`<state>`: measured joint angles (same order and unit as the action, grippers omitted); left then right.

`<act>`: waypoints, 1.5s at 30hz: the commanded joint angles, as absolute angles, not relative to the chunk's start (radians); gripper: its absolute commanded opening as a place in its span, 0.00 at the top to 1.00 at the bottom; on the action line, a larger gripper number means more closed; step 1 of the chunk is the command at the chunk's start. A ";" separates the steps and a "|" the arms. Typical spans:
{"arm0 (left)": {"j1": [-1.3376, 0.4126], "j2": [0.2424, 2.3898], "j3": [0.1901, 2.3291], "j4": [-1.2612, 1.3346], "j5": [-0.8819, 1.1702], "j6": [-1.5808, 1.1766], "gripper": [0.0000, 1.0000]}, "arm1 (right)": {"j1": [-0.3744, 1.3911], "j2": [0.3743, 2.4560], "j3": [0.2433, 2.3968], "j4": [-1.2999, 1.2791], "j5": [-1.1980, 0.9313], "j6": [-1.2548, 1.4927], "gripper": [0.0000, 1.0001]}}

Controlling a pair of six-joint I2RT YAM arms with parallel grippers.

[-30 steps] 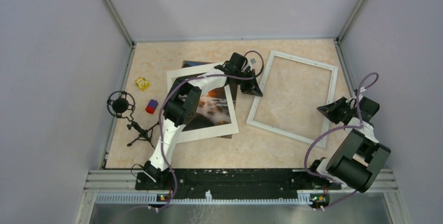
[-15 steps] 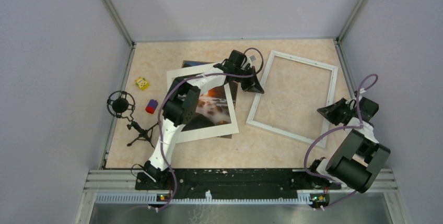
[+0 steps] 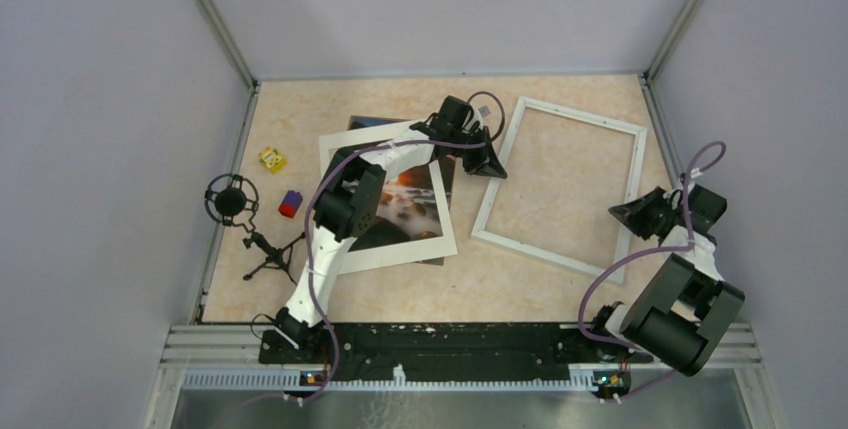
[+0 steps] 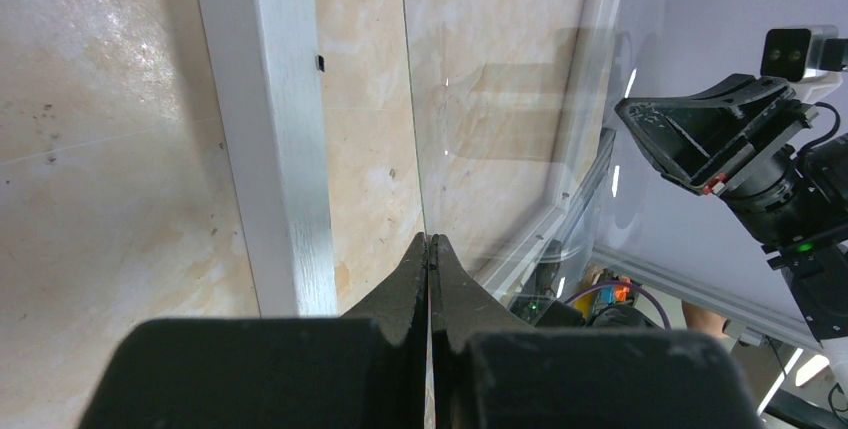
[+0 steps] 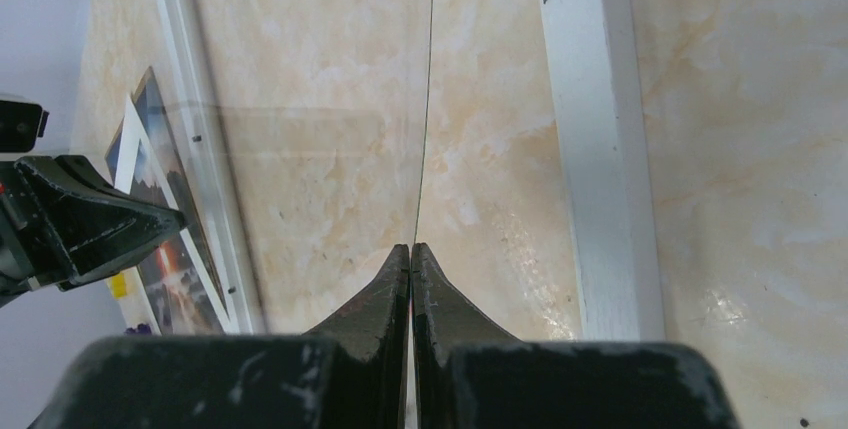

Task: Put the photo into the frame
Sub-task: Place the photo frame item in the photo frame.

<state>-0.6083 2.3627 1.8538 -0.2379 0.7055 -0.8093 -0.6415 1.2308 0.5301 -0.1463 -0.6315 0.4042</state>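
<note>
While the frame (image 3: pixel 583 116) lies flat, left hand (image 4: pixel 428 239) and right hand (image 5: pixel 411 247) pinch a clear pane (image 4: pixel 412 99).

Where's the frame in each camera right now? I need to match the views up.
Top external: the frame lies flat, right of centre.
Left wrist: the frame shows as a white bar down the left side.
Right wrist: the frame shows as a white bar down the right side.
Shared landmark: the right gripper, shut on a clear pane; it is at right in the left wrist view and bottom centre in its own.
</note>
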 commanded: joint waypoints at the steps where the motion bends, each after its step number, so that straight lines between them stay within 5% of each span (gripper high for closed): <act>1: -0.582 2.305 1.854 -0.202 0.664 -0.797 1.00 | -0.643 1.186 0.596 -0.129 -0.589 0.394 1.00; 45: -0.573 2.359 1.921 -0.185 0.695 -0.830 1.00 | -0.647 1.225 0.665 -0.130 -0.547 0.408 1.00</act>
